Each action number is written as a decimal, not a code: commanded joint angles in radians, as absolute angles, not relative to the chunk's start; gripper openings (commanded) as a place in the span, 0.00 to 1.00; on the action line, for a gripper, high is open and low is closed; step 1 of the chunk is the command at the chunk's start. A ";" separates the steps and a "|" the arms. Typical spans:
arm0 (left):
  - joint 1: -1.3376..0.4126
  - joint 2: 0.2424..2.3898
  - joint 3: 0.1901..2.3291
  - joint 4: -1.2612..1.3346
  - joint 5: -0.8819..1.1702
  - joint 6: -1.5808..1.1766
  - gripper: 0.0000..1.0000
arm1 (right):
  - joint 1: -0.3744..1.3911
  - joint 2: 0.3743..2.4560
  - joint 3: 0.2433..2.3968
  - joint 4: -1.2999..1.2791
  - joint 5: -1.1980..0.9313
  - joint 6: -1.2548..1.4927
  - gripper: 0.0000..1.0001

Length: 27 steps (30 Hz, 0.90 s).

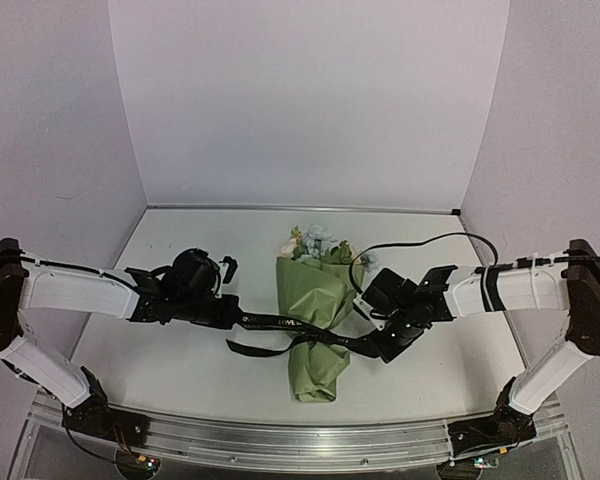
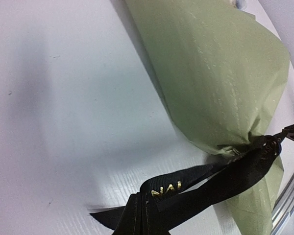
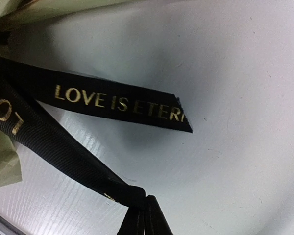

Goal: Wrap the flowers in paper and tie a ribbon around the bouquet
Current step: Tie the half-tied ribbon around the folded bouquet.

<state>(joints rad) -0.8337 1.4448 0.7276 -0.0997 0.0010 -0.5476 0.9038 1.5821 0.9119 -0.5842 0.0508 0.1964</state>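
my left pincer [image 1: 232, 318] pinching ribbon [image 1: 280, 323] left of bouquet [image 1: 318, 300], my right pincer [image 1: 372, 350] pinching it right of bouquet, bouquet on bench [image 1: 180, 370]

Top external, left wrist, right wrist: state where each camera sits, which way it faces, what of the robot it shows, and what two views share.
Top external: above and behind the bases, facing down onto the table; shows both arms, the left gripper and right gripper.
Left wrist: faces along the ribbon to the bouquet; finger tips discernible at the bottom edge.
Right wrist: faces the ribbon's lettered tail over the table; finger tips discernible at the bottom edge.
Shared: both wrist views show the ribbon meeting the bouquet.
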 commanded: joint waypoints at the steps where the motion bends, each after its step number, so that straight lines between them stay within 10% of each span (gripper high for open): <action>1: -0.799 1.427 0.711 -0.144 -0.119 -0.607 0.00 | 0.900 1.553 0.883 -0.639 0.123 0.229 0.00; 23: -0.723 1.482 0.704 -0.126 -0.040 -0.588 0.00 | 0.907 1.518 0.852 -0.662 0.059 0.286 0.00; 27: -0.725 1.455 0.698 -0.053 0.079 -0.542 0.00 | 0.906 1.485 0.867 -0.676 0.052 0.309 0.28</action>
